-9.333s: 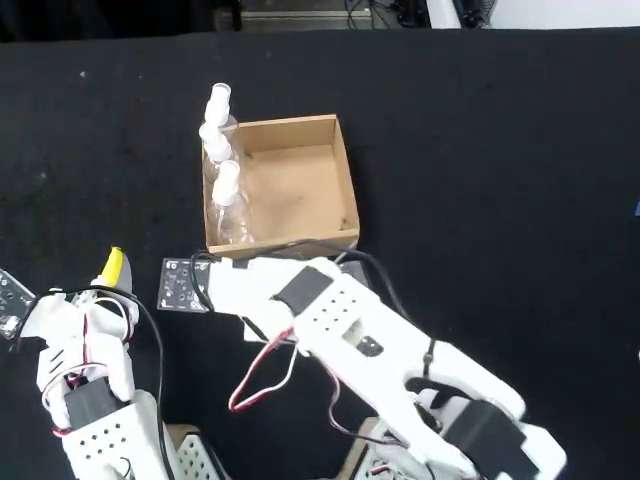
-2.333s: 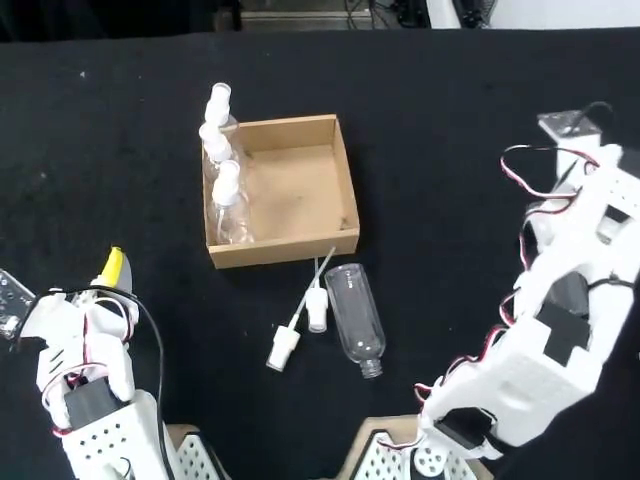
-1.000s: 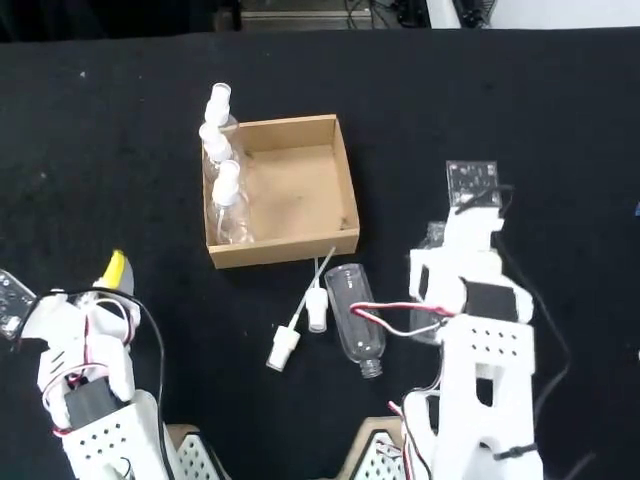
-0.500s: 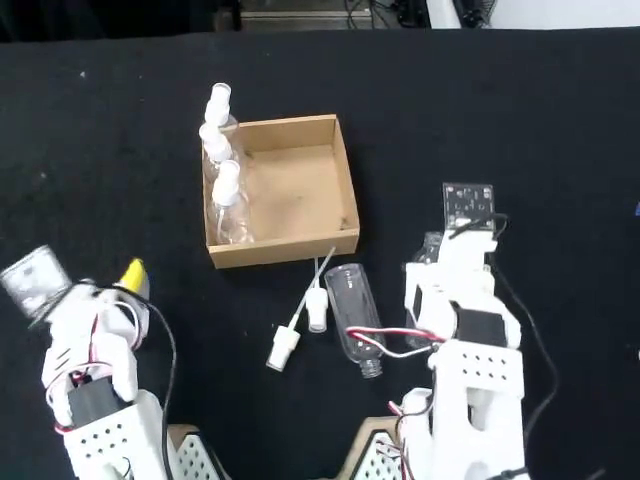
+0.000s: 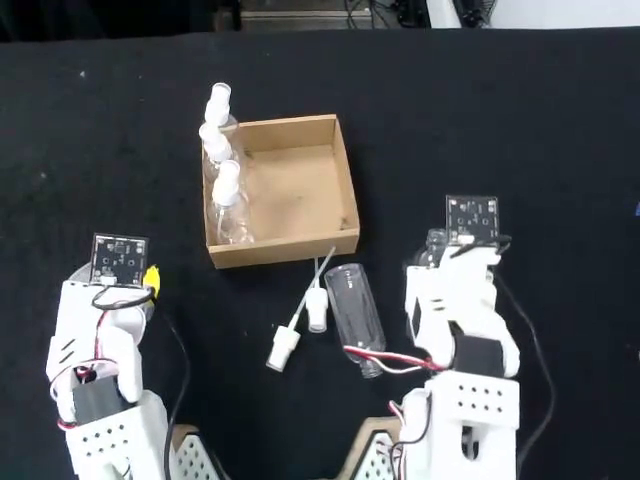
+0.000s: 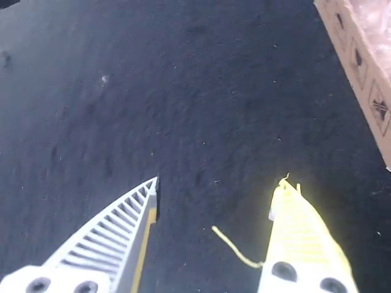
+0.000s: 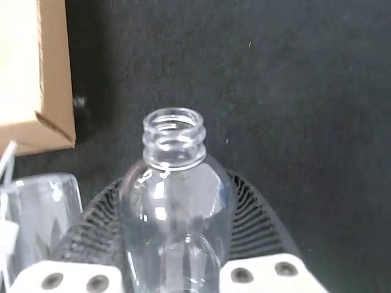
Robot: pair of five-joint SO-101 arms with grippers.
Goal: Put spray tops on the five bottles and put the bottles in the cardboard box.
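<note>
- Clear uncapped plastic bottle (image 7: 174,140) clamped in right pincer (image 7: 177,183), near brown cardboard box (image 5: 345,190).
- Second clear bottle (image 5: 355,318) lying on black worktop (image 5: 500,120), two loose white spray tops (image 5: 318,305) beside it.
- Three capped bottles (image 5: 228,200) along one box wall.
- Left pincer (image 6: 214,195) apart, above bare worktop.

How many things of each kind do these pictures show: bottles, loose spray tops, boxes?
Clear plastic bottles with white spray tops fitted: 3
Clear plastic bottles without tops: 2, one in the right gripper
Loose white spray tops: 2
Brown cardboard box: 1
Total: 8
</note>
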